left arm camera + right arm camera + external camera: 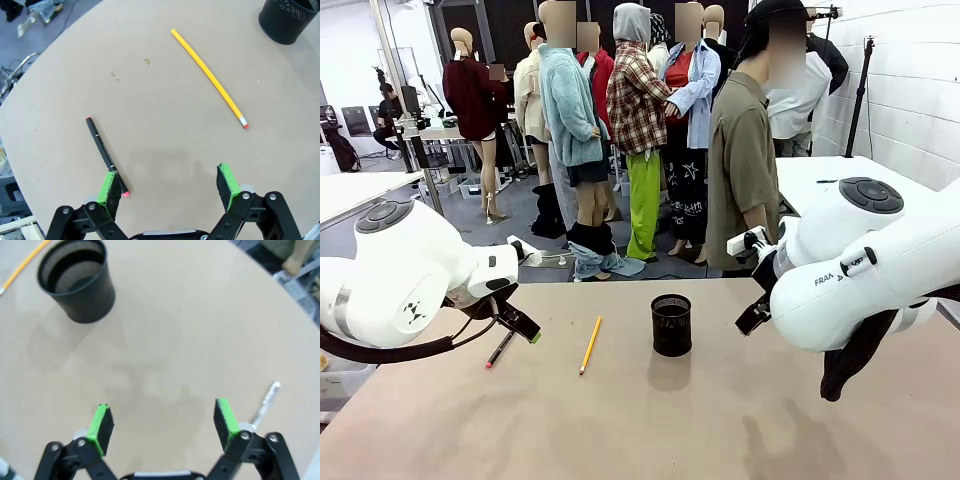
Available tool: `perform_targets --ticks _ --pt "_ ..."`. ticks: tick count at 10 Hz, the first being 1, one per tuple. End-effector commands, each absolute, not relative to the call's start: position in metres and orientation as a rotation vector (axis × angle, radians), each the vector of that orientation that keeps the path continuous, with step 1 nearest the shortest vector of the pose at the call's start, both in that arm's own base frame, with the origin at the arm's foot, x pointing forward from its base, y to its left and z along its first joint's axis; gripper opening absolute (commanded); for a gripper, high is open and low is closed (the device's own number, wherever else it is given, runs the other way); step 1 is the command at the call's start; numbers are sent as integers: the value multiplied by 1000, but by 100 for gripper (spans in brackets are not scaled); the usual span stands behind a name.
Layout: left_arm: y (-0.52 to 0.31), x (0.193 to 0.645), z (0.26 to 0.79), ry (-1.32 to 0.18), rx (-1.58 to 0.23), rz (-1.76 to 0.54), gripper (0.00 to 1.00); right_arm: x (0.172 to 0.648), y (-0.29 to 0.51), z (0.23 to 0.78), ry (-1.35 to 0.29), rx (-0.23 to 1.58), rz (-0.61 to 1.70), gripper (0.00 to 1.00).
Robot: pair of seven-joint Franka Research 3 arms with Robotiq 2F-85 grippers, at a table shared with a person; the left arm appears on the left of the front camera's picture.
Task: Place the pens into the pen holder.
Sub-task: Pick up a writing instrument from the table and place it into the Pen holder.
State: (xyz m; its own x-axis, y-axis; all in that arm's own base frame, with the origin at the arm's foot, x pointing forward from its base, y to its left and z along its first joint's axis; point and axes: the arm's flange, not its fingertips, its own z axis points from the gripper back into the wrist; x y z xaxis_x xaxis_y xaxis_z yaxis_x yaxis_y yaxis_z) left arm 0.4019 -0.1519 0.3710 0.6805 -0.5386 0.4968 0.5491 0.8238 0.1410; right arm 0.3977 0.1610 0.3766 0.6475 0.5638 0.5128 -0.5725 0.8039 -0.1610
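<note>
Lettering [831, 277] "FRAN" marks the right arm [890, 245] — pencil [590, 345] (yellow) lies near pen holder [671, 326].

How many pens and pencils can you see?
3. A yellow pencil lies left of the pen holder, a dark pen farther left by the left gripper, a silver pen by the right gripper.
</note>
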Motion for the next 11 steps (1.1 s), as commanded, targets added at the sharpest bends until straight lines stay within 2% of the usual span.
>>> perform_targets --ticks 1,6,11 --pt "-151 402 371 -551 -21 -608 100 413 138 395 -592 -22 573 100" --pt "-151 402 371 -551 -21 -608 100 490 82 396 -235 -105 391 100" --pt "-151 402 371 -551 -21 -608 100 527 47 337 -62 -30 315 100"
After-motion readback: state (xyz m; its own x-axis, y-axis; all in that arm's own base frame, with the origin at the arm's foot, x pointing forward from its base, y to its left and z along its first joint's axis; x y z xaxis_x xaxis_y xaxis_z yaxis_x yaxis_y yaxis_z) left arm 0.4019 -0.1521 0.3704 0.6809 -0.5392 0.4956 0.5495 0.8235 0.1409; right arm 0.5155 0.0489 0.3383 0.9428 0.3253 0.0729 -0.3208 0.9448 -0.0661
